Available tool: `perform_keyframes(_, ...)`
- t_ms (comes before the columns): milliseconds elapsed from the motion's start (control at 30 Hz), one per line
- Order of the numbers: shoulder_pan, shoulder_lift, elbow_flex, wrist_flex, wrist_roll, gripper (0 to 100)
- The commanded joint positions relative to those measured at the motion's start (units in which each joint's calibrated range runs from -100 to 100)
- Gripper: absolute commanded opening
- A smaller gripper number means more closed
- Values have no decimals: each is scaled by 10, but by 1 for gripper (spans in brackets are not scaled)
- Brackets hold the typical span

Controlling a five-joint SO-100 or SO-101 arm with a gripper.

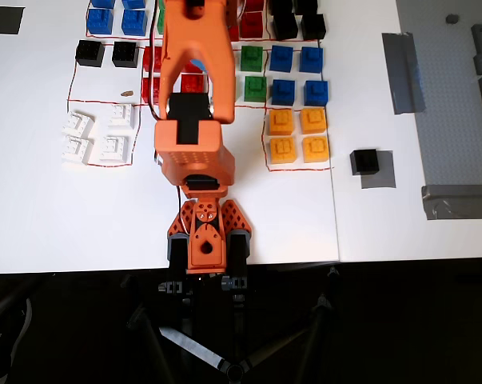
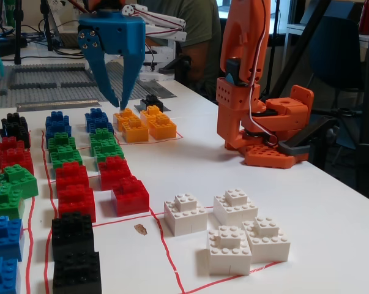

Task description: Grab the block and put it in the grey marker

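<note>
The black block (image 1: 366,162) rests on the grey marker (image 1: 382,173), right of the orange bricks, with a strip of grey showing on its right and lower sides. In the fixed view the block (image 2: 151,100) sits behind the orange bricks, and the marker is almost hidden there. My blue gripper (image 2: 119,103) hangs shut and empty above the red bricks, well to the left of the block. In the overhead view the orange arm (image 1: 190,88) covers the gripper and reaches up over the red bricks.
Rows of coloured bricks (image 1: 256,60) fill a red-lined grid. Orange bricks (image 1: 298,134) and white bricks (image 1: 97,134) lie nearer the arm's base (image 1: 205,240). Other black bricks (image 1: 105,53) sit at upper left. A grey baseplate (image 1: 456,104) and tape strips (image 1: 402,70) lie right.
</note>
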Motion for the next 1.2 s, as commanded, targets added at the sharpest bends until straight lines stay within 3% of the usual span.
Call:
perform_keyframes(0,-37,-27,-71,16,-19,0)
perform_keyframes(667,-72,26,-158,40,-36,0)
perform_keyframes(1167,-69,15,-137,40,-37,0)
